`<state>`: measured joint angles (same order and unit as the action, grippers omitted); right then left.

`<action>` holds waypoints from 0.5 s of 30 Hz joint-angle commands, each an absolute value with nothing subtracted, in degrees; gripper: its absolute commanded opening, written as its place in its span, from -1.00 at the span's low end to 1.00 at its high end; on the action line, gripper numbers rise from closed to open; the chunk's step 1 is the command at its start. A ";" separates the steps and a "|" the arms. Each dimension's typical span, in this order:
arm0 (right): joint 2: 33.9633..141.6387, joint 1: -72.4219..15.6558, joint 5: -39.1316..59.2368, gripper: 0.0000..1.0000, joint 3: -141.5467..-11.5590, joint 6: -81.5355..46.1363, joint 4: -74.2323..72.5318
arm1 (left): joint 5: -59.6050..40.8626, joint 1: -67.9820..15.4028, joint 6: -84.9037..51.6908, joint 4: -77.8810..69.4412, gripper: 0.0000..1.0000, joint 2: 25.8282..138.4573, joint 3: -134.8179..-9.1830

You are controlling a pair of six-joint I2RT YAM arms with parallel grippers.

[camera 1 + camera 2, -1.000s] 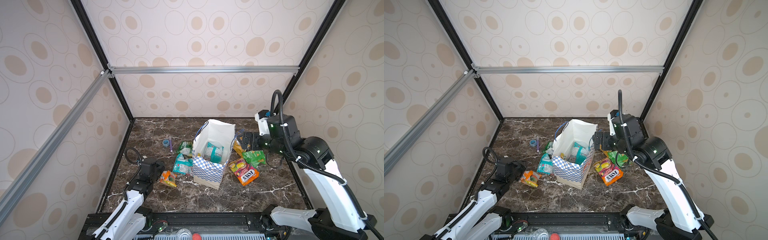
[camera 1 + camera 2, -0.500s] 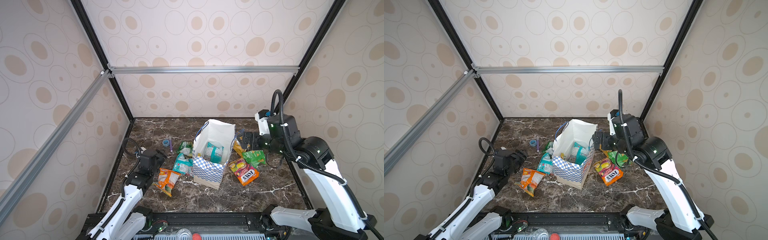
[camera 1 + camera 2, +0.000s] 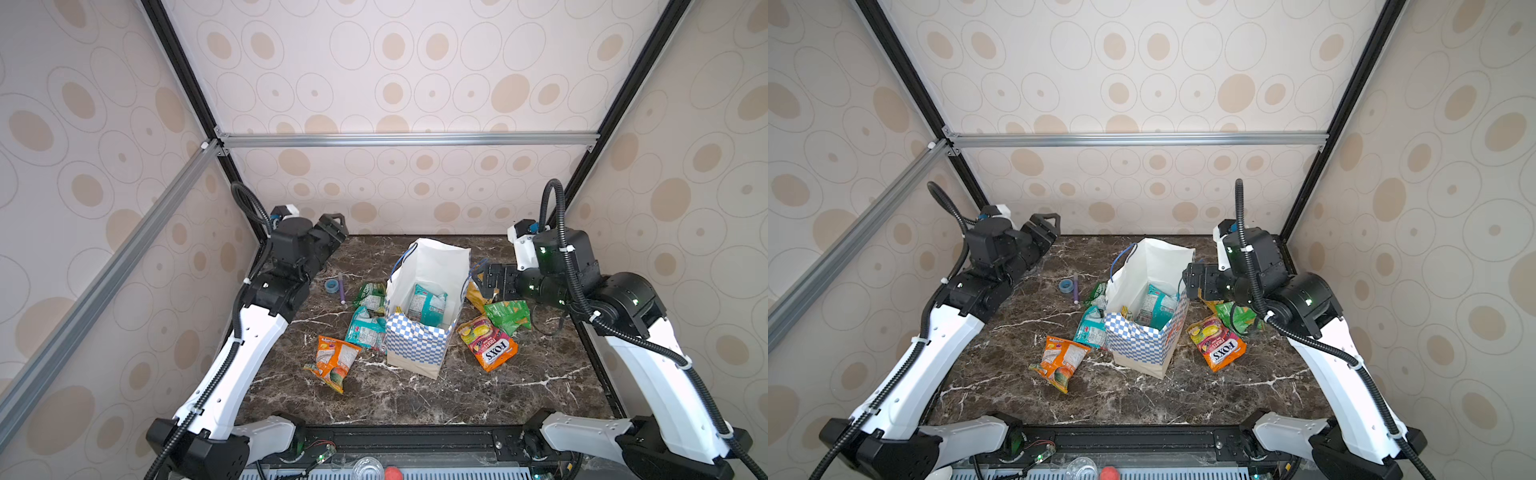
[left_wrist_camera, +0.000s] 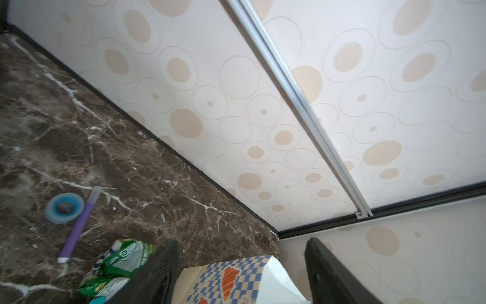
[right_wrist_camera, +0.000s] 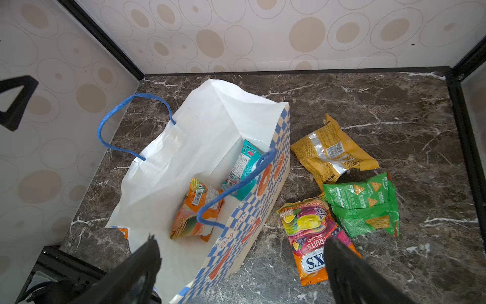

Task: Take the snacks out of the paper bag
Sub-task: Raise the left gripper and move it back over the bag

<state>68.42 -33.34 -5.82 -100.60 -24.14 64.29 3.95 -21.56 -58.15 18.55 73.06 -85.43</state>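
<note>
In both top views, I am holding my left claw (image 3: 336, 227) raised above the marble table (image 3: 415, 399) near the far left corner, well apart from every packet. My right claw (image 3: 482, 280) is hovering just beside the right rim of the paper bag (image 3: 415, 345), over the yellow packet (image 3: 478, 300). The paper bag is standing upright mid-table, mouth gaping, with the inner teal packet (image 3: 428, 303) showing inside. Lying left of it are the orange-and-white packet (image 3: 334, 363), the outer teal packet (image 3: 365, 330) against the bag's wall, and the left green packet (image 3: 370, 293). Farther left, the blue tape roll (image 3: 332, 284) and the purple pen (image 3: 341, 286) are lying side by side. Right of the bag, the right green packet (image 3: 509, 316) and the FOX'S packet (image 3: 490, 345) are lying close together.

Through my left wrist camera, my left claw's fingers (image 4: 160, 273) are standing wide apart, released and gripping nothing. The bag's checkered top corner is showing in the gap between them.

Through my right wrist camera, my right claw's fingers (image 5: 342, 263) are spreading wide too, released and empty, poised above the bag's near wall. Down in the bag, the inner orange packet (image 5: 197, 210) is lying beside the inner teal packet. The yellow packet, right green packet and FOX'S packet are lying on the table outside.
</note>
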 commanded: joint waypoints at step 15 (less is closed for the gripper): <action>69.94 -32.93 0.62 0.99 -100.36 -23.46 63.90 | 9.84 -43.61 -42.69 40.43 0.55 102.08 -134.40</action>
